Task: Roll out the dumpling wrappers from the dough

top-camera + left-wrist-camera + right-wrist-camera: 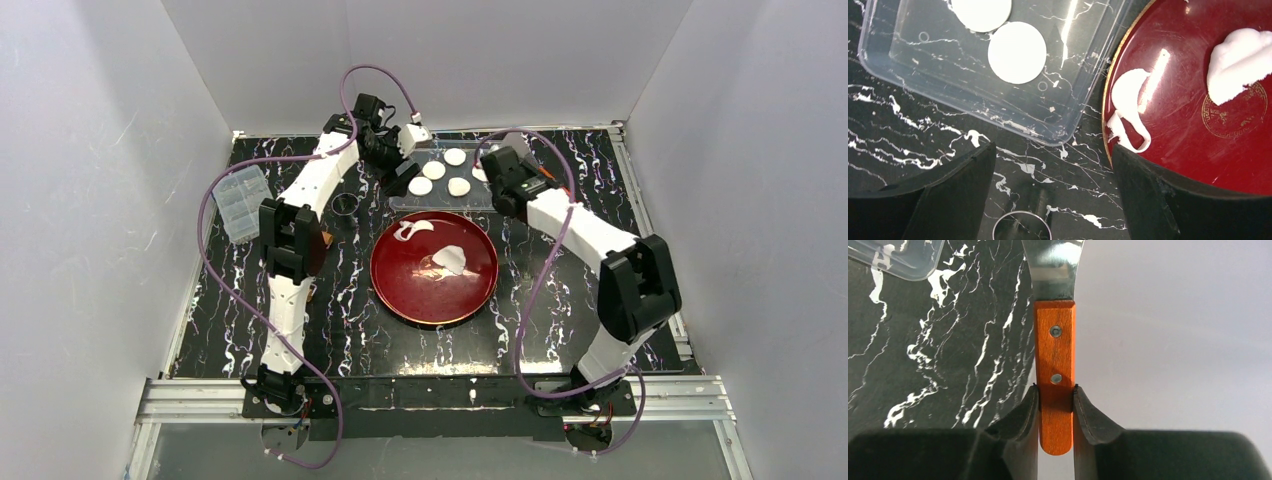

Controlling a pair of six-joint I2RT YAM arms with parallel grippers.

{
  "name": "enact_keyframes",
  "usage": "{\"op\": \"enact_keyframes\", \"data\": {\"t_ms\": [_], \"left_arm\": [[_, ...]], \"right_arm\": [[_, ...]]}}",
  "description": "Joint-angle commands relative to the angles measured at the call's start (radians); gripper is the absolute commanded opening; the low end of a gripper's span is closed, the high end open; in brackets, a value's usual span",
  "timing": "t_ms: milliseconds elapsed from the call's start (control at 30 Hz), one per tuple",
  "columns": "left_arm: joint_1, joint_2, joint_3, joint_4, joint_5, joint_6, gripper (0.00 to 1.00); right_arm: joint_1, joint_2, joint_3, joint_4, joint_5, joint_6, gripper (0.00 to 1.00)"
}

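Several round white dumpling wrappers [433, 170] lie in a clear flat tray [440, 201] at the back of the table. Two wrappers [1017, 52] show in the left wrist view. On the red plate [400, 290] rest a lump of dough [452, 260] and a thin ragged scrap [412, 230]; both show in the left wrist view, the lump [1240, 62] and the scrap [1128, 107]. My left gripper [393, 165] hangs open and empty at the tray's left end, above the table between tray and plate [1053, 165]. My right gripper [1055, 395] is shut on a spatula's wooden handle [1055, 350] at the tray's right end.
A metal ring cutter [1022, 226] stands on the black marbled table just under my left gripper, also visible from above [345, 205]. A clear plastic box [240, 203] sits at the left edge. White walls close in the table on three sides.
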Motion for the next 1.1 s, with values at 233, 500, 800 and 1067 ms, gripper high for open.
{"op": "enact_keyframes", "data": {"t_ms": [233,500,800,1067], "left_arm": [[0.001,-0.179,-0.052,0.075,-0.197,-0.394,0.85],[0.006,-0.301,-0.150,0.085,-0.310,-0.607,0.87],[0.002,-0.388,-0.296,0.090,-0.364,-0.732,0.87],[-0.013,-0.426,-0.327,0.092,-0.407,-0.703,0.88]], "right_arm": [[-0.168,-0.090,0.083,-0.498,-0.482,0.753,0.01],[-0.194,-0.328,-0.198,-0.370,-0.762,0.904,0.01],[-0.191,-0.350,-0.345,-0.468,-0.721,1.178,0.01],[-0.191,-0.269,-0.378,-0.471,-0.751,1.298,0.01]]}}
